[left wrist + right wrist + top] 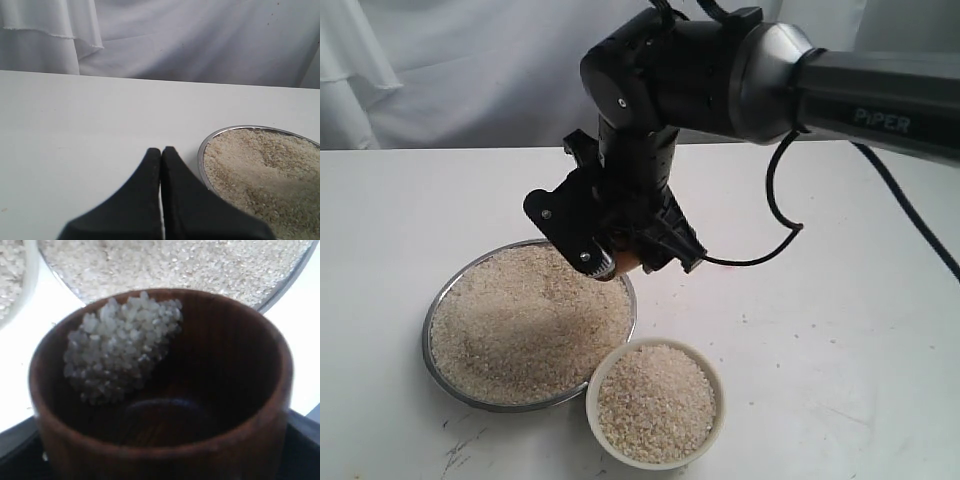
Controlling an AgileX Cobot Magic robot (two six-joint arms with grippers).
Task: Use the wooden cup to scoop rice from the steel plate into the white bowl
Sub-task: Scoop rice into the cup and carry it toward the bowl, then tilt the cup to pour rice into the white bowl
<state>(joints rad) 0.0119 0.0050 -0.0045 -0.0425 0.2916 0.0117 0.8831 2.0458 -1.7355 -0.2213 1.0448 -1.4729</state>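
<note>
The steel plate (438,310) lies at the front left, heaped with rice (520,325). Beside it, nearer the front, the white bowl (603,372) holds rice too. My right gripper (625,258) hangs over the plate's right rim, holding the wooden cup (626,259), which shows only as a sliver between the fingers. In the right wrist view the wooden cup (165,440) is tilted, with a clump of rice (120,347) on its inner wall; the plate (292,277) and bowl (31,270) lie beyond. My left gripper (161,150) is shut and empty, well away from the plate (202,150).
A black cable (775,225) loops down from the right arm above the white table (820,330). A white cloth backdrop (470,70) hangs behind the table.
</note>
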